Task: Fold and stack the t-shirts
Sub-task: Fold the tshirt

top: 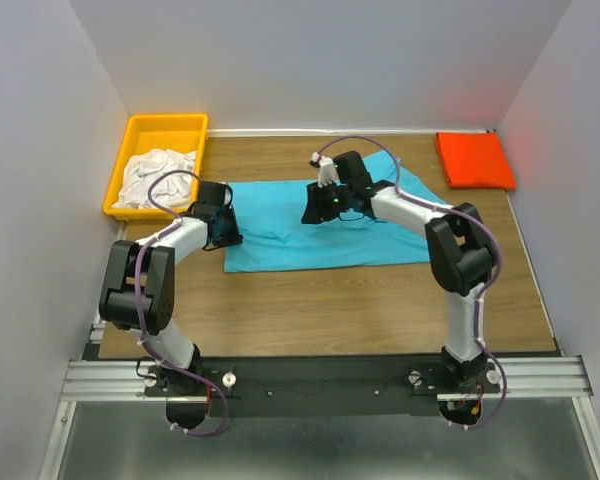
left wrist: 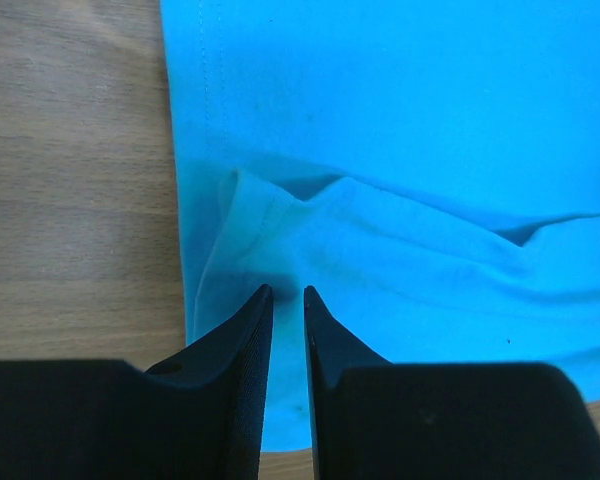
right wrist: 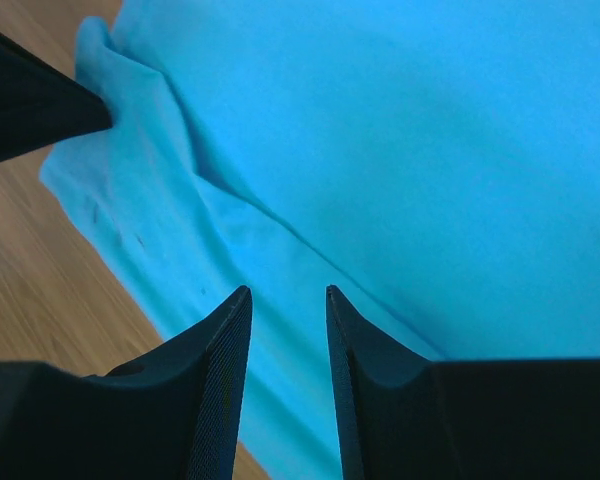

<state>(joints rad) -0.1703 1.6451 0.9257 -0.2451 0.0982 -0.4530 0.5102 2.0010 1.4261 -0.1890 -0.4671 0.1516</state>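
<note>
We see one container, a yellow bin (top: 166, 122), at the far left corner of the worktop (top: 330, 300). In it lie the white t-shirts (top: 152, 176), crumpled in a heap against its near end, while its far end shows bare yellow floor. We cannot tell how many white shirts make up the heap.

Outside the bin, the turquoise-blue t-shirt (top: 290, 240) lies spread across the middle of the worktop, mostly flat. The orange-red t-shirt (top: 475, 160) sits folded into a neat rectangle at the far right corner, well apart from the others.

The left arm (top: 170, 240) reaches to the turquoise shirt's left edge, just beside the bin's near corner. The left jaws stand narrow, and the cloth puckers up into a ridge at their tips, so we read them as pinching that edge.

The right arm (top: 420, 215) bends in over the shirt's far middle part. The right jaws stand partly apart above a crease in the blue cloth; we cannot tell whether they grip it.
</note>
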